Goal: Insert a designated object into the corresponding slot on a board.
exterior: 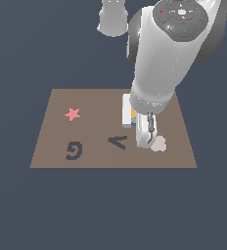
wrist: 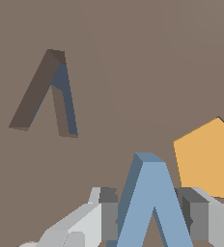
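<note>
Gripper (wrist: 152, 217) pinches the blue V piece (wrist: 150, 202) between its 2 fingers (wrist: 102, 217), 1 pad on each outer edge of the chevron, apex pointing away from the wrist. In the exterior view the gripper (exterior: 146, 139) sits low over the board (exterior: 52, 146), toward the exterior view's right; the blue piece itself is mostly hidden there behind the arm. Cannot tell whether the piece is lifted clear or touching the board surface.

Orange pentagon (wrist: 208, 159) lies just beside the held piece, close to 1 finger. V slot (wrist: 46, 94) is apart from the piece across bare board; in the exterior view the slot (exterior: 118, 142) lies just beside the gripper, toward the exterior view's left. G slot (exterior: 74, 150) and pink star (exterior: 73, 114) sit further left, well away.

Judgement: piece grasped, transport and insertion not done. Risks:
- Apex direction roughly matches the slot in the wrist view, but a small yaw error would leave the piece riding on the recess rim instead of dropping in.
- The grip is on slanted outer edges, so the piece could slip or rotate in the pinch.
- A low carry could nudge the pentagon or drag the piece on the board.
</note>
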### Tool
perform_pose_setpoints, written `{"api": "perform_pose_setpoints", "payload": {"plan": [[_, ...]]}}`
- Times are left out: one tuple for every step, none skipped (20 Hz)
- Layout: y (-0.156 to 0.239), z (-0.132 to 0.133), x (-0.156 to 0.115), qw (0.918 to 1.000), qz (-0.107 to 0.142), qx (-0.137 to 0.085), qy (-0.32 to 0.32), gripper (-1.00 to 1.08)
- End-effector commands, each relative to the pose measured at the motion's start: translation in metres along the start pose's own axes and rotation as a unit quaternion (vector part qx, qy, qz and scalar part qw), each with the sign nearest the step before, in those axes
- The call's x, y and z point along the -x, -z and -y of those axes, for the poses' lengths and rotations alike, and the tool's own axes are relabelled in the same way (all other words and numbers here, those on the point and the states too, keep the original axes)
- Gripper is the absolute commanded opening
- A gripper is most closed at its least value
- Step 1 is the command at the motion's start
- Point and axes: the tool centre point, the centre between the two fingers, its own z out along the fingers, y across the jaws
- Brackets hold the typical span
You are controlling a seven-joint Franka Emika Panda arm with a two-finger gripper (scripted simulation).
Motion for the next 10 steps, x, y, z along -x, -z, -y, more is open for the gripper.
{"api": "perform_pose_setpoints", "payload": {"plan": [[0.001, 0.017, -0.017, 0.9998, 0.000, 0.000, -0.020, -1.00], [0.001, 0.023, -0.023, 0.9996, 0.000, 0.000, -0.027, -1.00], [0.001, 0.028, -0.028, 0.9994, 0.000, 0.000, -0.034, -1.00], [0.001, 0.033, -0.034, 0.9992, 0.000, 0.000, -0.040, -1.00], [0.002, 0.038, -0.039, 0.9990, 0.000, 0.000, -0.045, -1.00], [0.002, 0.042, -0.043, 0.9987, 0.000, 0.000, -0.051, -1.00], [0.002, 0.045, -0.047, 0.9985, 0.000, 0.000, -0.055, -1.00], [0.002, 0.049, -0.051, 0.9982, 0.000, 0.000, -0.060, -1.00], [0.002, 0.051, -0.054, 0.9980, 0.000, 0.000, -0.063, -1.00], [0.002, 0.054, -0.058, 0.9978, 0.000, 0.000, -0.067, -1.00]]}}
